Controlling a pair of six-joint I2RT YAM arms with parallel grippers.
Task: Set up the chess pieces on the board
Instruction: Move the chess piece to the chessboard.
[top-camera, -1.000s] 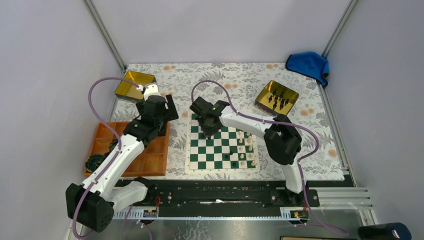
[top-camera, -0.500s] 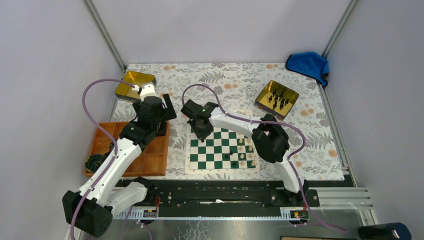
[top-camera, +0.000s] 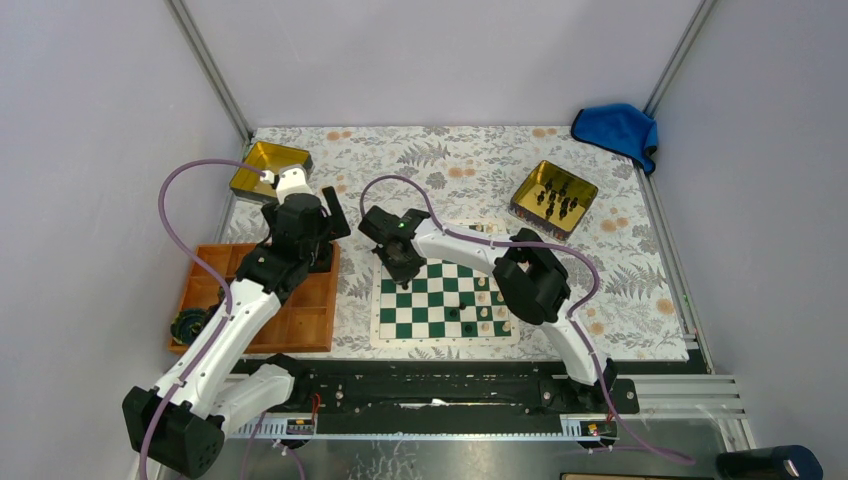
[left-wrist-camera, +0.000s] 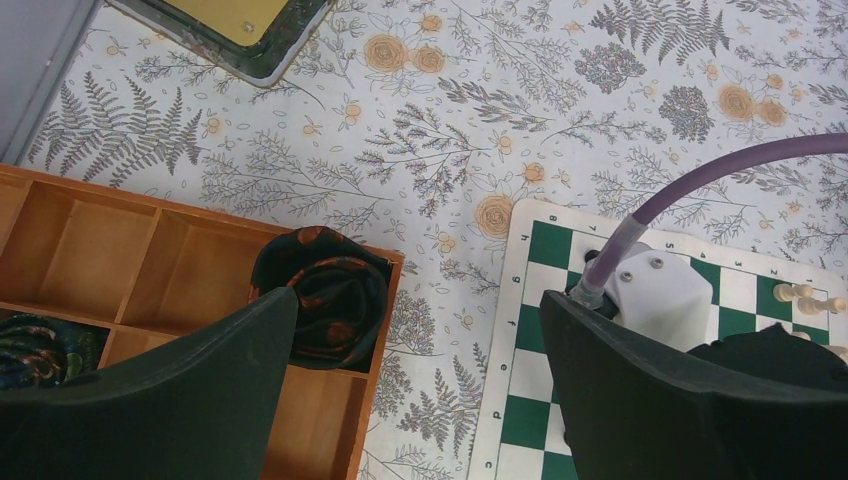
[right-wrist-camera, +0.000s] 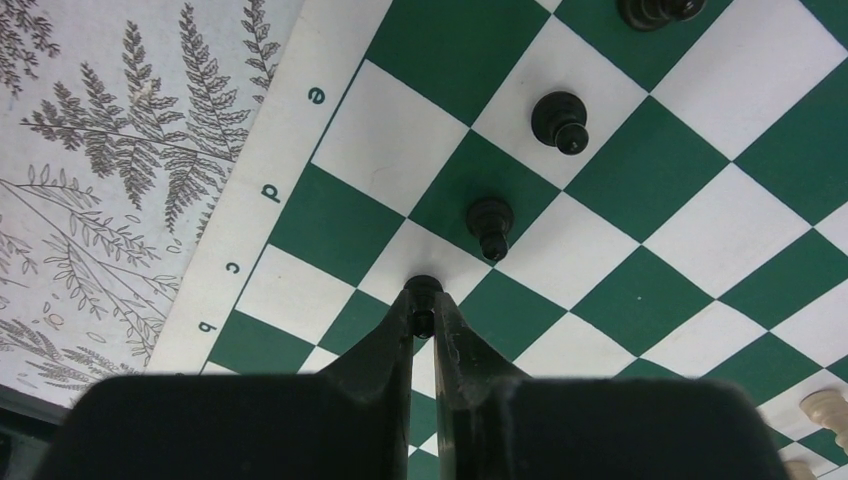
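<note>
My right gripper (right-wrist-camera: 422, 312) is shut on a small black pawn (right-wrist-camera: 422, 290), held low over a white square near the left edge of the board (right-wrist-camera: 640, 290). Just beyond it, two more black pawns (right-wrist-camera: 490, 222) (right-wrist-camera: 560, 118) stand on the board in a diagonal line. From above, the right gripper (top-camera: 403, 268) is over the middle of the left side of the board (top-camera: 378, 318). More black chess pieces (top-camera: 556, 198) stand in a gold tin at the back right. My left gripper (left-wrist-camera: 415, 320) hangs open and empty over the tablecloth between the tray and the board.
An orange compartmented tray (top-camera: 300, 325) lies left of the board, with a dark rolled cloth (left-wrist-camera: 325, 295) in its near corner cell. Cream pieces (top-camera: 488, 300) line the board's right side. A second gold tin (top-camera: 268, 168) sits at the back left and a blue cloth (top-camera: 617, 130) at the back right.
The right arm has carried the pawn leftward and a little nearer, to the middle of the board's left side. The left arm has drawn back slightly to the left, still open.
</note>
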